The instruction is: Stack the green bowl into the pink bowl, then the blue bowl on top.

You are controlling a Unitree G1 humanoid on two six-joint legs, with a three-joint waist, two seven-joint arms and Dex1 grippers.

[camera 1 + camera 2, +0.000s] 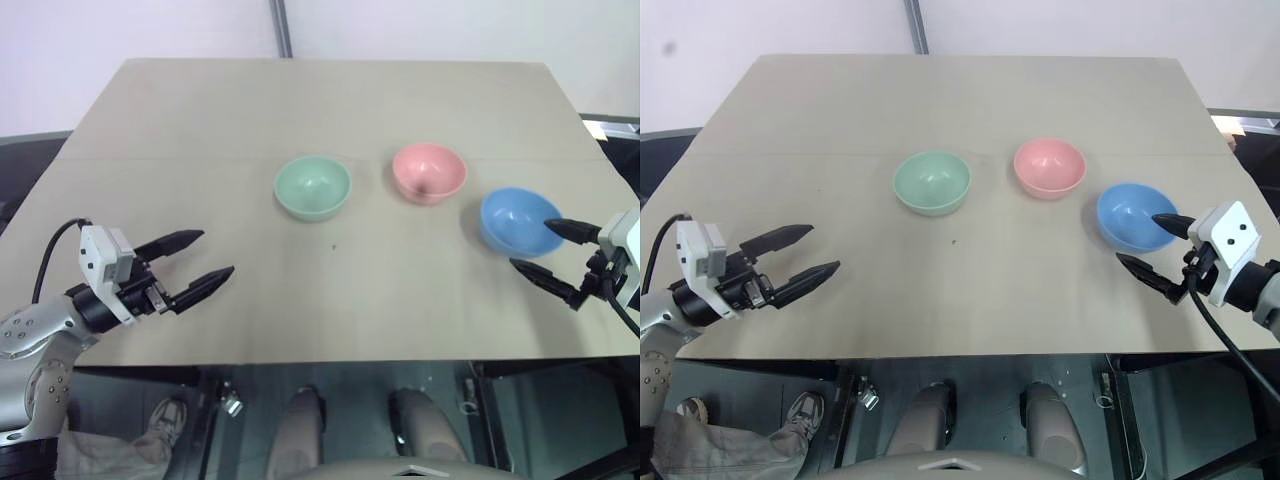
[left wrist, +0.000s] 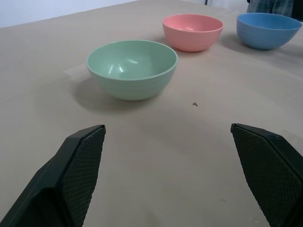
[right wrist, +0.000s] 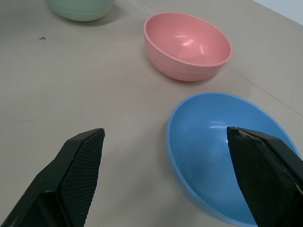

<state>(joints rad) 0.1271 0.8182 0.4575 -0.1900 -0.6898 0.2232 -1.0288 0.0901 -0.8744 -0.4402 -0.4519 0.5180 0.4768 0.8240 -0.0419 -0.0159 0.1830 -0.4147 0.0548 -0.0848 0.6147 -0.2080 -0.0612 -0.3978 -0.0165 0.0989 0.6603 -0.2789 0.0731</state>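
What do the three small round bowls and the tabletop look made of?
The mint-green bowl, salmon-pink bowl and sky-blue bowl: likely glossy plastic or melamine, given their small bright highlights and faint ridges. The beige table: matte, probably laminate or painted board.

Likely a lab: bare tan table (image 1: 330, 100) against plain white wall (image 1: 130, 30).

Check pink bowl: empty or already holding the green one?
Empty. Pink bowl shows a bare inside; green bowl sits apart beside it on the table.

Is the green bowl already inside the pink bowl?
No, the green bowl sits on the table apart from the pink bowl.
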